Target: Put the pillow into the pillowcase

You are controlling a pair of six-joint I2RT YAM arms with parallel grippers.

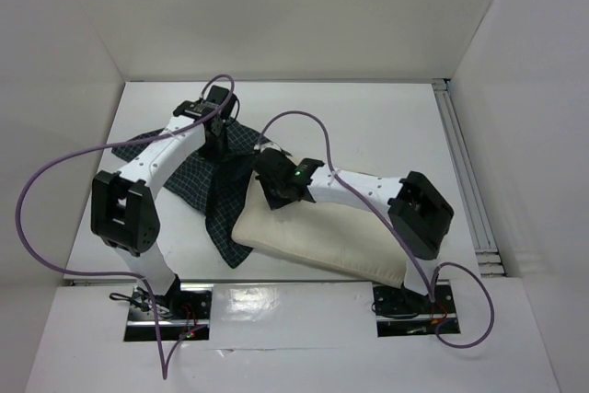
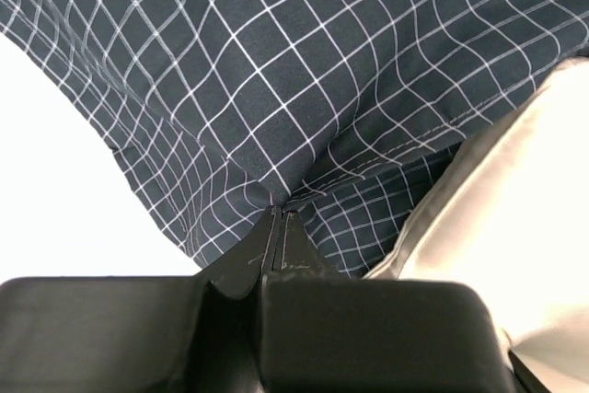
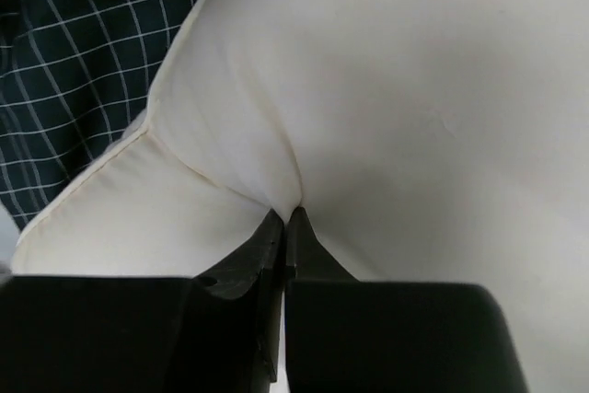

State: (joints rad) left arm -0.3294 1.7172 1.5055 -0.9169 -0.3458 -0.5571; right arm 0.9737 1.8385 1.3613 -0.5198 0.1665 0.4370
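Observation:
The cream pillow (image 1: 322,236) lies slantwise across the table's front, its left end overlapping the dark checked pillowcase (image 1: 198,181). My right gripper (image 1: 276,181) is shut on a pinch of the pillow (image 3: 386,89) near its left end, the fabric puckering at the gripper (image 3: 287,213). My left gripper (image 1: 219,140) is shut on a fold of the pillowcase (image 2: 276,71) at its far side, the cloth gathered into the gripper (image 2: 281,209). The pillow's edge (image 2: 515,218) shows to the right of that fold. The pillowcase's opening is hidden under the arms.
White walls enclose the white table (image 1: 368,126) on three sides. A metal rail (image 1: 465,172) runs along the right edge. Purple cables (image 1: 46,181) loop off both arms.

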